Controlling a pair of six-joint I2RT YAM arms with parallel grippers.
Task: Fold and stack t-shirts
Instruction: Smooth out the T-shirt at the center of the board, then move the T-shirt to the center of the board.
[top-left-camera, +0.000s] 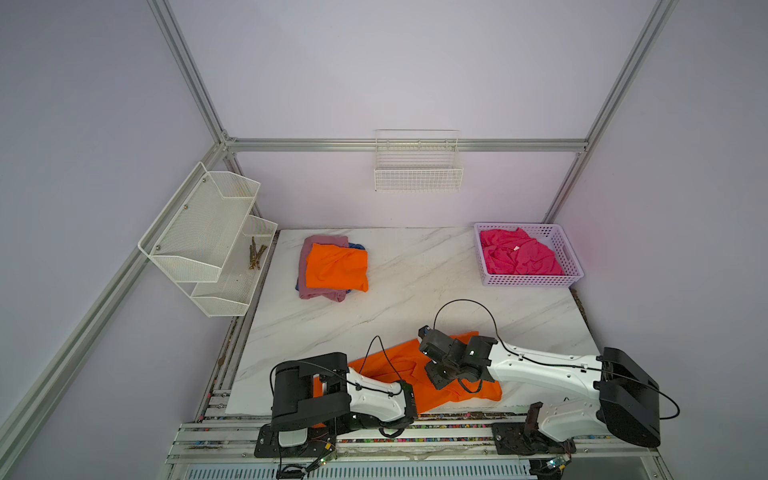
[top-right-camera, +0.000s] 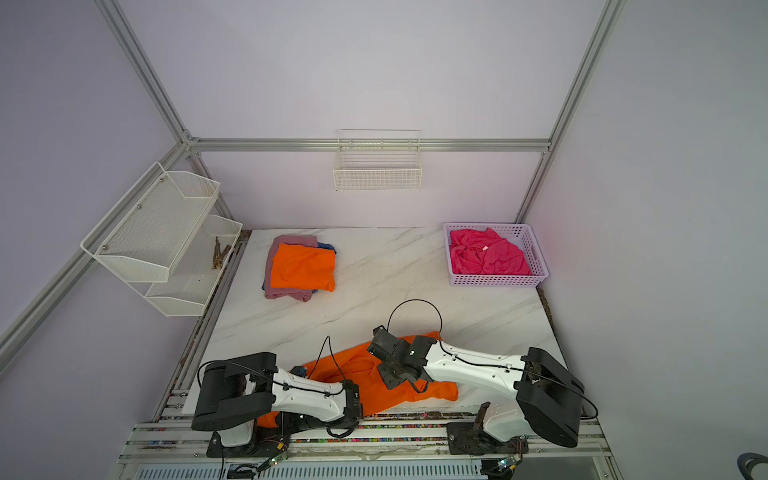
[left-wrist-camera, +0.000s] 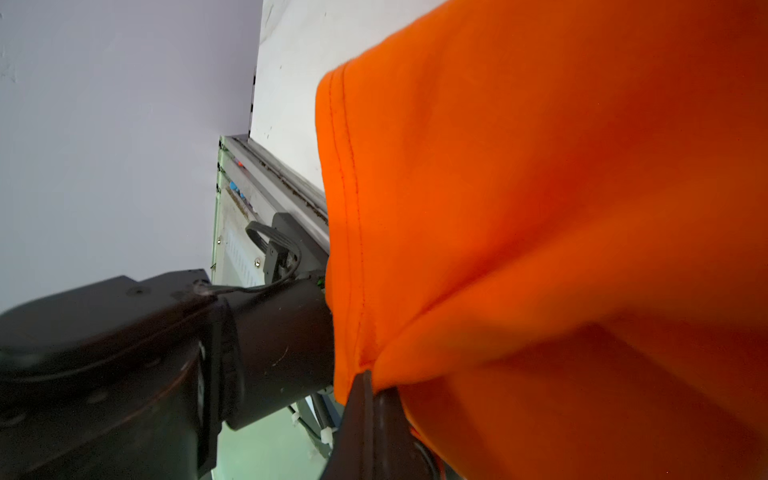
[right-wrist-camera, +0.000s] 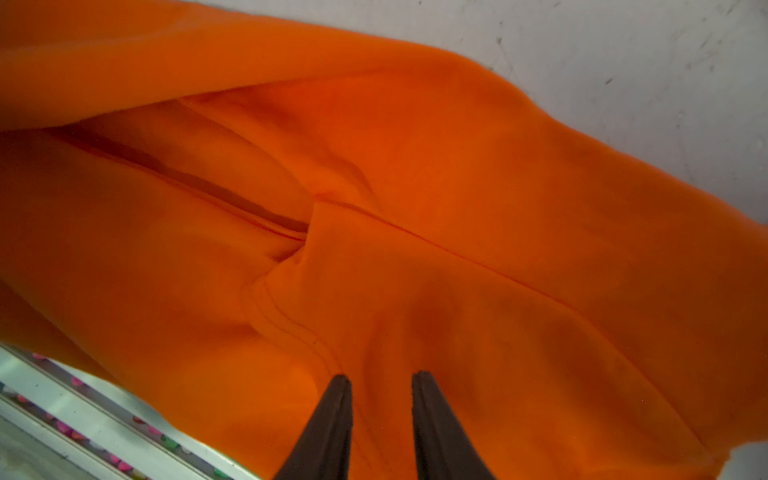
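Just under right hand (right-wrist-camera: 382, 379), orange t-shirt (right-wrist-camera: 436, 199)

both top views looked down from high up at the front edge, whole table (top-left-camera: 415, 270) in each, wrist cams sat super close, both filled with the same orange shirt (left-wrist-camera: 540, 208)

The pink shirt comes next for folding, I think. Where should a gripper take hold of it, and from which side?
Probably pinch a raised fold near the middle of the pink shirt, coming straight down from above. It lies crumpled inside the basket, whose walls block any sideways approach, and no hem or sleeve is clearly exposed.
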